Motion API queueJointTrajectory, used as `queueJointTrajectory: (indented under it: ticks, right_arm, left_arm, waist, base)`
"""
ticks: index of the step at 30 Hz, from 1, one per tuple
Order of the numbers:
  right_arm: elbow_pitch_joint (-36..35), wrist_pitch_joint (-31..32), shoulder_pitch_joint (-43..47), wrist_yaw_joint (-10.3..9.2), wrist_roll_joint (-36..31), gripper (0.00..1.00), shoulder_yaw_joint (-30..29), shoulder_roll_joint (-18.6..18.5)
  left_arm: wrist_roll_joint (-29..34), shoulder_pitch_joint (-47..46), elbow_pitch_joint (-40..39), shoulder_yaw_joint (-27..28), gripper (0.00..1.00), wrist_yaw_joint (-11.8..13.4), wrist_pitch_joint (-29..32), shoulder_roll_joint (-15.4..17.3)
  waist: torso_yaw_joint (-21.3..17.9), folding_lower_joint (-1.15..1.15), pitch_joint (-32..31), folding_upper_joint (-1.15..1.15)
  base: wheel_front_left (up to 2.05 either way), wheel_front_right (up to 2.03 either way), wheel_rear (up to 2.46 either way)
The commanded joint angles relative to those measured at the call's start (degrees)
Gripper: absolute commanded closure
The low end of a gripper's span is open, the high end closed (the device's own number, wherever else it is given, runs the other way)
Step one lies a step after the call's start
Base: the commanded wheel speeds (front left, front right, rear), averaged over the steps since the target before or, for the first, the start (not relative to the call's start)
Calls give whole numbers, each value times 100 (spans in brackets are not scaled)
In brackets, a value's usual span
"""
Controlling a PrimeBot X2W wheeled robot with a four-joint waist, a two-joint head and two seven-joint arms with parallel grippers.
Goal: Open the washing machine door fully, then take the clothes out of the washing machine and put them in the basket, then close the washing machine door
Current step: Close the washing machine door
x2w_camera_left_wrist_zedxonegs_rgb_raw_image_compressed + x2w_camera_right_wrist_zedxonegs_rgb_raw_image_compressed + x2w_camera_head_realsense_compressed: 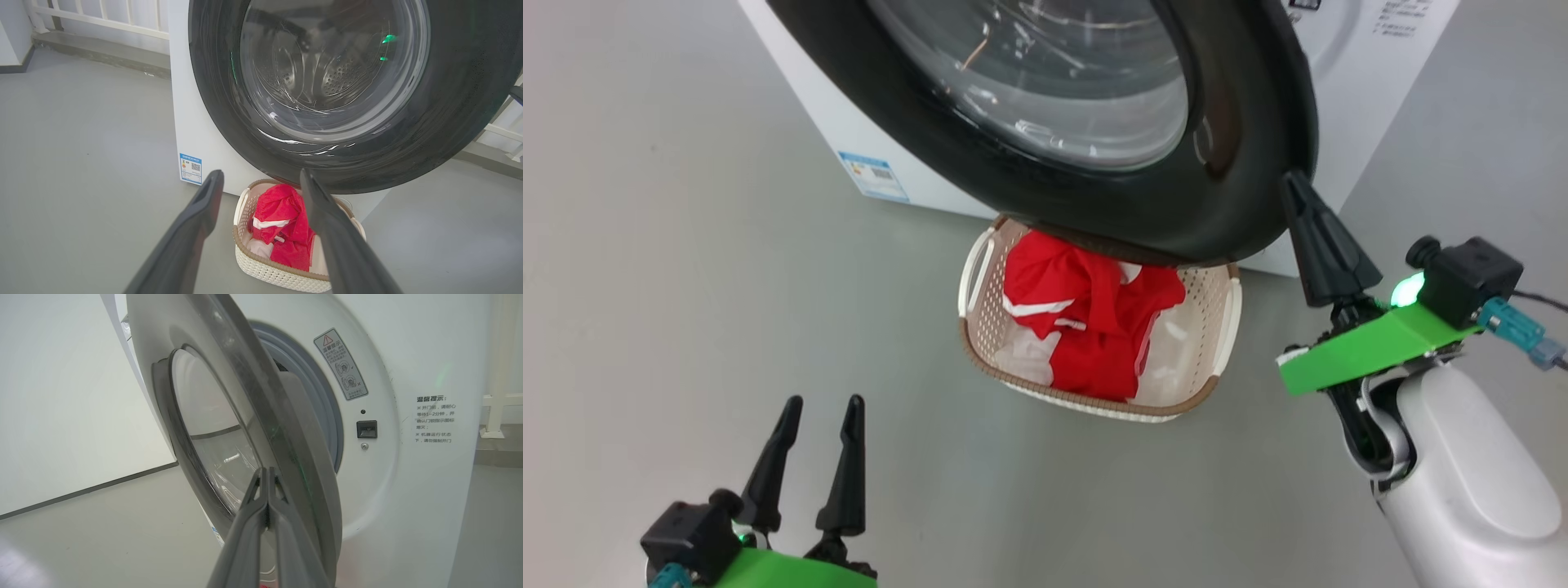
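Note:
The washing machine door (1217, 163) stands partly swung out from the white washing machine (1364, 73), its black ring hanging over the basket. My right gripper (1294, 184) is shut, its tip against the door's outer rim; in the right wrist view the closed fingers (267, 486) press on the door (245, 416) edge, beside the grey gasket (322, 412). The cream basket (980, 343) on the floor holds the red clothes (1094, 318). My left gripper (821, 408) stands open, low and left of the basket, holding nothing. Between its fingers the left wrist view shows basket (265, 269), clothes (282, 220) and door (229, 102).
Grey floor lies around the basket and to the left. A blue label (874, 175) sits on the machine's side. A white railing (102, 20) runs behind the machine. The door latch slot (366, 429) sits on the machine's front panel.

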Motion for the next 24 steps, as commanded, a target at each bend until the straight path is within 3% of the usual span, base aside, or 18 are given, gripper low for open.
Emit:
queueJointTrajectory:
  ticks: [1,24]
  right_arm:
    - [-96,-36,-231,37,-39,100,66,10]
    - [5,-36,-1625,37,-157,100,-463,-113]
  left_arm:
    - [-77,-195,-137,149,0,-32,-29,51]
    - [-405,-939,-176,-197,0,-32,-29,51]
  waist:
    - [139,0,310,0]
    - [380,0,1412,0]
  base:
    - [0,0,0]
    - [0,0,0]
